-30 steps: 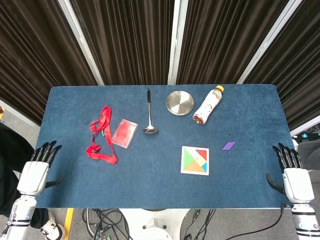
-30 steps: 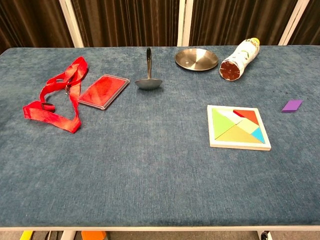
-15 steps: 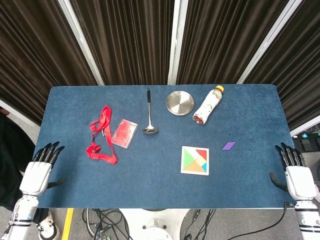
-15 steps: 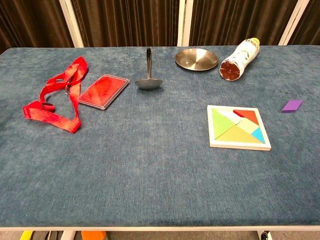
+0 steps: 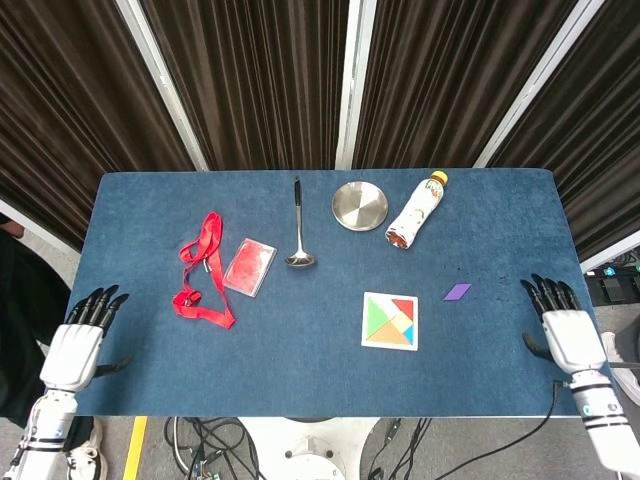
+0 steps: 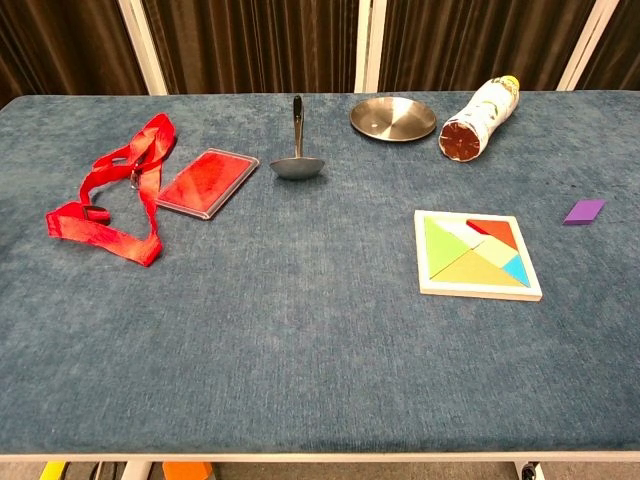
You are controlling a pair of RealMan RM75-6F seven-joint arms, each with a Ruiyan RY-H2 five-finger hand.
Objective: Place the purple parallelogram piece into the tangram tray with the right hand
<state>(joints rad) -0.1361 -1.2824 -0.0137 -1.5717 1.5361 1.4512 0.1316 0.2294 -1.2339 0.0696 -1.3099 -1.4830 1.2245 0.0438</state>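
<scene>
The purple parallelogram piece [image 5: 457, 291] [image 6: 584, 210] lies flat on the blue cloth, to the right of the tangram tray [image 5: 390, 321] [image 6: 476, 254]. The white-rimmed tray holds several coloured pieces. My right hand [image 5: 560, 329] hovers at the table's right front edge, fingers spread and empty, to the right of the purple piece and a little nearer than it. My left hand [image 5: 78, 342] sits off the left front corner, also spread and empty. Neither hand shows in the chest view.
A red lanyard [image 5: 200, 270] and a red card holder [image 5: 249, 266] lie at the left. A ladle [image 5: 298, 235], a steel dish [image 5: 360, 205] and a bottle on its side [image 5: 416, 210] sit toward the back. Dark curtains hang behind the table.
My right hand has moved inward and forward over the table's right edge, closer to the purple piece. The left hand has shifted slightly. The objects have not moved.
</scene>
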